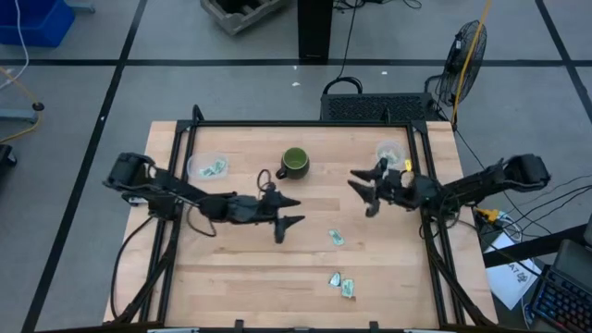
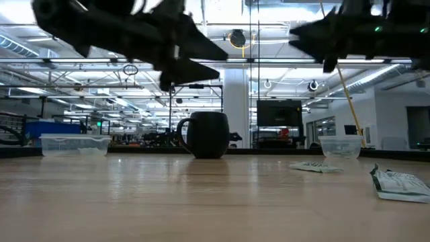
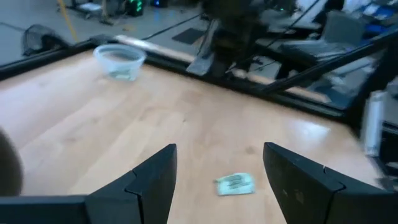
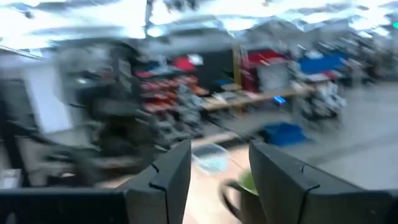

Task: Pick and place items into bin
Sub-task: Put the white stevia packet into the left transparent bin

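Wood grain runs lengthwise across the pale plank table (image 1: 240, 268), which is edged by a black metal frame. We see three small crinkled packets (image 1: 336, 238), pale green and white, lying flat on the boards on the right half: one alone near the middle, and two more (image 1: 341, 284) lying close together nearer the front edge. A clear, rectangular plastic tub (image 1: 208, 166) stands toward the back left with another packet inside it. A clear bowl (image 1: 392, 153) stands at the back right; it too contains a packet. Between the two containers sits a squat, glossy green mug (image 1: 295, 164), with its handle turned toward the left arm.

We find the left gripper (image 1: 289, 212) raised above the table's middle, its two dark, wedge-shaped fingers spread wide with nothing between them. From its wrist view, the lone packet (image 3: 235, 184) lies on the wood just ahead of the gap. The right gripper (image 1: 366, 191) hangs in the air over the right half, between the mug and the back-right bowl. Its angular black fingers stand apart and hold nothing, and its wrist view is smeared, showing mostly the room beyond the table and, low down, the mug's green rim (image 4: 247, 184).
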`<move>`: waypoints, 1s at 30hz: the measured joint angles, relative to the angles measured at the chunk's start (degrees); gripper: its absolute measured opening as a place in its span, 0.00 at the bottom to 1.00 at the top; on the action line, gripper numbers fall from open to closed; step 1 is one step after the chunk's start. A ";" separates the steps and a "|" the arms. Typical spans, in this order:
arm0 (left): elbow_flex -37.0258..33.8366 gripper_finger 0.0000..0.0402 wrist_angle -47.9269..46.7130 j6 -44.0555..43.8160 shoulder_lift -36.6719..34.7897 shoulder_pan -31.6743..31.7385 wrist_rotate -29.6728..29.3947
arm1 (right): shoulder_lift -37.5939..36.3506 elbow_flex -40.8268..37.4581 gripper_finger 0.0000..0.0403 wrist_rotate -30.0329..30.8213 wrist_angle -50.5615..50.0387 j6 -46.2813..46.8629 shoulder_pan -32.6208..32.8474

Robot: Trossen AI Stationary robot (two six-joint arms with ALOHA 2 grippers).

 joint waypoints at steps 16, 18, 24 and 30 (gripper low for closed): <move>15.38 0.61 -12.05 8.38 10.23 12.02 15.98 | 0.02 7.70 0.37 -0.05 0.37 -11.12 25.04; 15.27 0.61 -13.09 8.74 10.49 13.41 16.03 | 0.00 8.59 0.37 0.12 0.34 -14.12 27.64; 15.41 0.61 -10.30 3.33 13.99 17.00 22.00 | 0.02 11.31 0.37 0.24 0.32 -20.82 32.04; 18.64 0.61 -10.73 3.35 20.93 15.42 25.86 | 0.02 12.92 0.37 1.19 -1.83 -23.19 32.41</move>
